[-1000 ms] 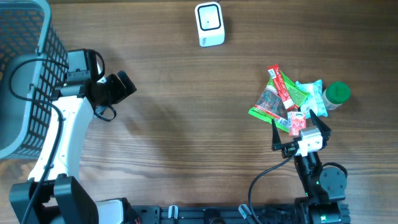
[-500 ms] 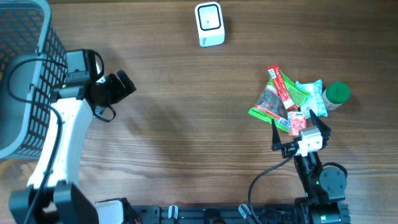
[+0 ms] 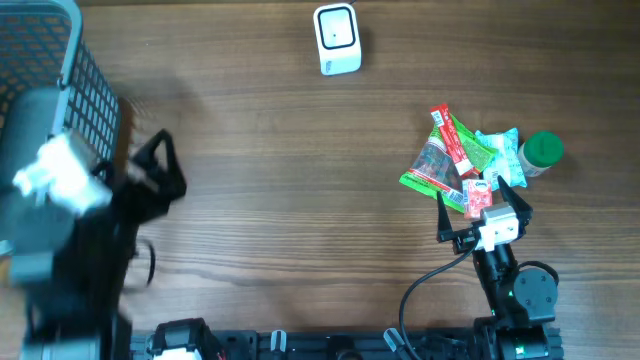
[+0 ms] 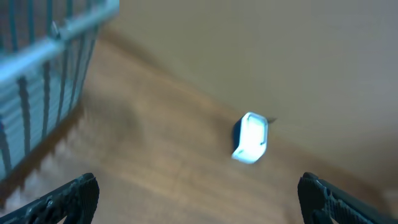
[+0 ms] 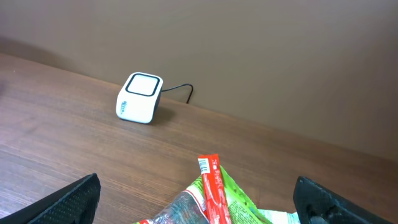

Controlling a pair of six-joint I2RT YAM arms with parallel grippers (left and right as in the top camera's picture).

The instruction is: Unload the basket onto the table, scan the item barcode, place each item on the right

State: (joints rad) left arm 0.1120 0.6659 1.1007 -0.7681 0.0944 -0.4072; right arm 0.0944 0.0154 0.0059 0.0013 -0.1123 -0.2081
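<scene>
A grey wire basket (image 3: 62, 70) fills the upper left of the overhead view. A blurred arm covers part of it, so its contents cannot be made out. The white scanner (image 3: 337, 39) stands at top centre on the wooden table (image 3: 280, 200), with open wood around it. At right centre lies a pile of packets (image 3: 450, 160), a red stick packet (image 3: 455, 140) on top and a green-capped bottle (image 3: 541, 152) just beside. The right gripper (image 3: 473, 195) sits at the pile's lower edge with its jaws wide, holding nothing. The left gripper (image 4: 199, 199) is beside the basket, also spread wide and holding nothing.
</scene>
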